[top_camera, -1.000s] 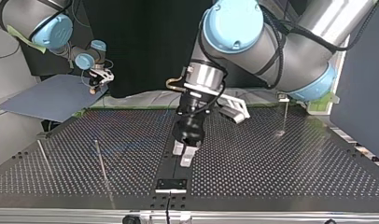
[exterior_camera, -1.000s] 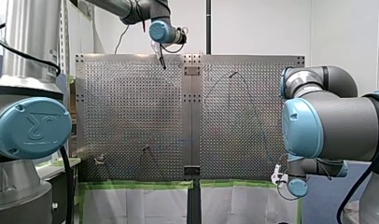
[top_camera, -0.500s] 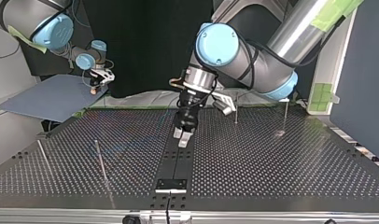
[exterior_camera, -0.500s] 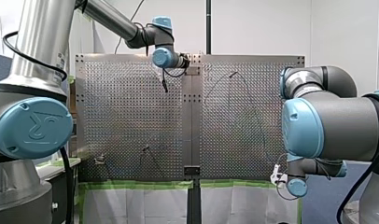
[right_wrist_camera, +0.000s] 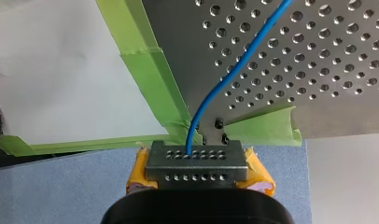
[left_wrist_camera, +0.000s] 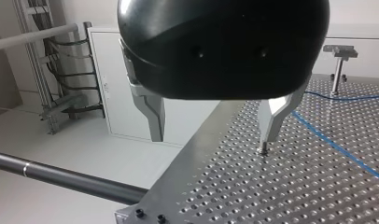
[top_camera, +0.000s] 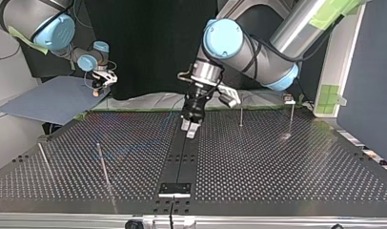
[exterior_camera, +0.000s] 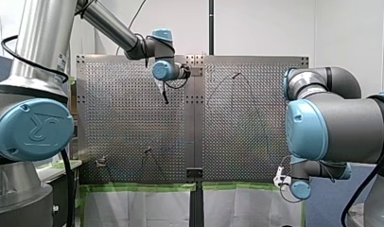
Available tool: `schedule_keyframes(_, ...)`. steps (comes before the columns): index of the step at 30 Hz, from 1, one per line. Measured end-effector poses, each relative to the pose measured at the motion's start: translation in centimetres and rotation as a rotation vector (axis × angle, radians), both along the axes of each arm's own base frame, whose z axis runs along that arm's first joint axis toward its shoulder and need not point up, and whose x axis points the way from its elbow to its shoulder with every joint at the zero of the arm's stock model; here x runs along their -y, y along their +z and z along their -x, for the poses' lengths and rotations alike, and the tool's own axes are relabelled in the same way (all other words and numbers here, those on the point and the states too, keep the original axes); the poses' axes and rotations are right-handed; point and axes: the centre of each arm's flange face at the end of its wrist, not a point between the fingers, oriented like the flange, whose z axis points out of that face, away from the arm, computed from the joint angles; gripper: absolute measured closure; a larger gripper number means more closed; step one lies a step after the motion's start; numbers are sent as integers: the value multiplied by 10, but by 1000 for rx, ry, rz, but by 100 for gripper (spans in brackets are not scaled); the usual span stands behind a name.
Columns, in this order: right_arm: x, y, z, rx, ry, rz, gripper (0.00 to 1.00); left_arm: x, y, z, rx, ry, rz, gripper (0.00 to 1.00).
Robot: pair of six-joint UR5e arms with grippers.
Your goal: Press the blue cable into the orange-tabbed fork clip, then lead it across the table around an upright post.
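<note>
The blue cable (right_wrist_camera: 234, 70) runs from between the yellow pads (right_wrist_camera: 258, 173) of my right gripper (right_wrist_camera: 196, 155), which is shut on it, up onto the perforated table's corner (right_wrist_camera: 290, 56). In the top view that gripper (top_camera: 97, 88) hangs off the table's far left edge. My left gripper (top_camera: 190, 130) hovers over the table's middle seam, metal fingers (left_wrist_camera: 152, 114) open with nothing between them. Ahead of it another stretch of the blue cable (left_wrist_camera: 334, 146) lies flat on the plate. A small clip on a thin stand (top_camera: 288, 99) is at the far right.
Upright posts stand on the table: one (top_camera: 240, 114) near my left gripper, two slanted rods (top_camera: 104, 168) (top_camera: 44, 160) at the top view's left. A bracketed post (left_wrist_camera: 339, 58) rises ahead of my left gripper. Green tape (right_wrist_camera: 152, 79) lines the table edge. A grey mat (top_camera: 48, 100) lies off the far left.
My left gripper has drawn back along the middle seam toward the arms' side of the table, still open. My right gripper has stayed put with the cable.
</note>
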Motion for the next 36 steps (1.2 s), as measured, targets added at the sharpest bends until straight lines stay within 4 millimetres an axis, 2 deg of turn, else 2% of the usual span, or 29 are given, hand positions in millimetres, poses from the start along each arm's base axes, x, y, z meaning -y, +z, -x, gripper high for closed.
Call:
schedule_keyframes(17, 0, 0, -1, 0, 1, 0, 100, -10, -51, 18, -1, 2, 2, 0)
schedule_keyframes(36, 0, 0, -1, 0, 1, 0, 100, -27, -109, 51, -4, -4, 10, 0)
